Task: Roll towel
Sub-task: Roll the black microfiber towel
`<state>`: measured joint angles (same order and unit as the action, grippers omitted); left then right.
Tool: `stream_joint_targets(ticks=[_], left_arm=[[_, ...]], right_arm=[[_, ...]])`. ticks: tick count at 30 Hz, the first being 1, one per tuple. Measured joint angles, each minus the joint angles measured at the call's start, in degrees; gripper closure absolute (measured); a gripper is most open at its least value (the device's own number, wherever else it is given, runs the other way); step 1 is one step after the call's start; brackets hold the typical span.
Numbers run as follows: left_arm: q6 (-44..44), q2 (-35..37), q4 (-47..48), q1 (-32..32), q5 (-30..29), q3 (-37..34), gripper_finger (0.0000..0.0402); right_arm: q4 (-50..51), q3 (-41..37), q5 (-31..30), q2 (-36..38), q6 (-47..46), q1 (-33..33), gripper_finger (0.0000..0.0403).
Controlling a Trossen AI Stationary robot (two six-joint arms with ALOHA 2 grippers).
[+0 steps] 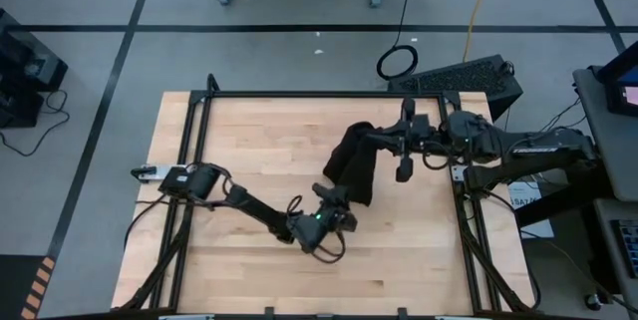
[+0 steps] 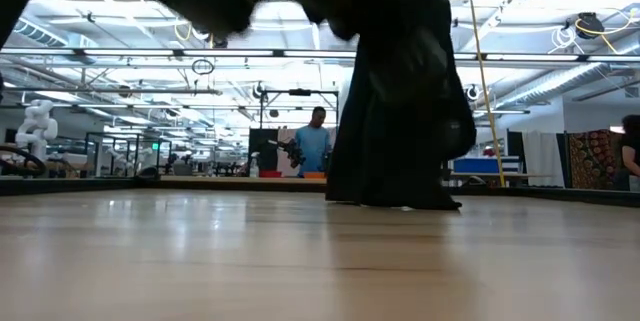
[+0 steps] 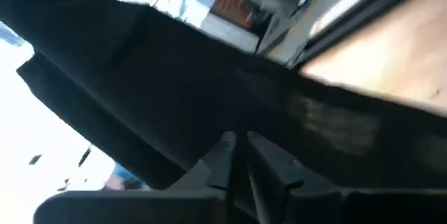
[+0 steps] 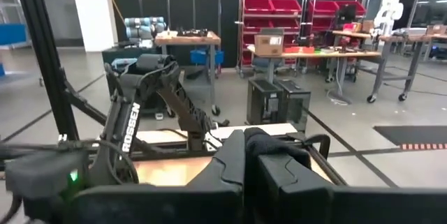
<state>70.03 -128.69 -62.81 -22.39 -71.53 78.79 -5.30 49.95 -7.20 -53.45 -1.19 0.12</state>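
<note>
The black towel (image 1: 352, 163) hangs bunched above mid-table, pinched by one gripper: the right gripper (image 1: 371, 138) clamps its top, the left gripper (image 1: 337, 198) nips its lower edge, which could slip free.

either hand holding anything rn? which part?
Only the right hand holds the soft black cloth towel: right hand pinches its far top edge, left hand is empty.

place: robotics lab/workshop | evidence: red parts bins (image 4: 283, 6), workbenches (image 4: 187, 39), other robot arms (image 2: 36, 121)
</note>
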Motion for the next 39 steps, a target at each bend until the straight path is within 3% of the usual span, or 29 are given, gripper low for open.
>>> stream_joint_targets(ticks=[6, 12, 16, 20, 24, 27, 29, 31, 33, 39], left_arm=[[-15.07, 3.10, 13.43, -2.31, 1.24, -0.62, 0.0260], [-16.82, 10.53, 15.18, -4.11, 4.06, -0.67, 0.0184], [-17.22, 19.16, 20.73, -4.94, 13.43, -0.65, 0.0176], [-17.80, 27.38, 27.72, -3.07, 23.34, -0.65, 0.0175], [-28.69, 35.42, 42.98, 2.21, 28.56, -0.58, 0.0175], [-44.66, 39.87, 59.66, 8.31, 44.81, -0.58, 0.0175], [-53.91, 40.79, 65.68, 12.80, 59.55, -0.58, 0.0175], [-59.66, 40.48, 69.70, 16.22, 70.02, -0.58, 0.0175], [-61.92, 38.54, 70.79, 18.08, 74.08, -0.96, 0.0175], [-60.74, 32.29, 66.77, 18.68, 76.83, -4.81, 0.0175]], right_arm=[[0.51, 0.00, 0.78, 2.86, -0.08, 0.00, 0.0403], [4.77, 0.00, 10.75, 6.45, -5.03, 0.02, 0.0403], [8.36, 0.00, 11.97, 7.36, -6.17, 0.63, 0.0403], [13.51, 0.00, 12.04, 6.22, -0.15, 3.09, 0.0403], [19.41, 0.00, 12.04, 3.15, 3.83, 6.34, 0.0403], [21.76, 0.00, 12.04, 0.42, 3.46, 8.84, 0.0403], [23.55, 0.00, 12.04, -1.18, 2.77, 10.47, 0.0403], [25.13, 0.00, 12.02, -2.64, 1.64, 11.93, 0.0403], [27.12, 0.00, 11.92, -3.67, 0.18, 13.33, 0.0403], [32.93, -0.02, 11.63, -6.17, -3.87, 16.92, 0.0403]])
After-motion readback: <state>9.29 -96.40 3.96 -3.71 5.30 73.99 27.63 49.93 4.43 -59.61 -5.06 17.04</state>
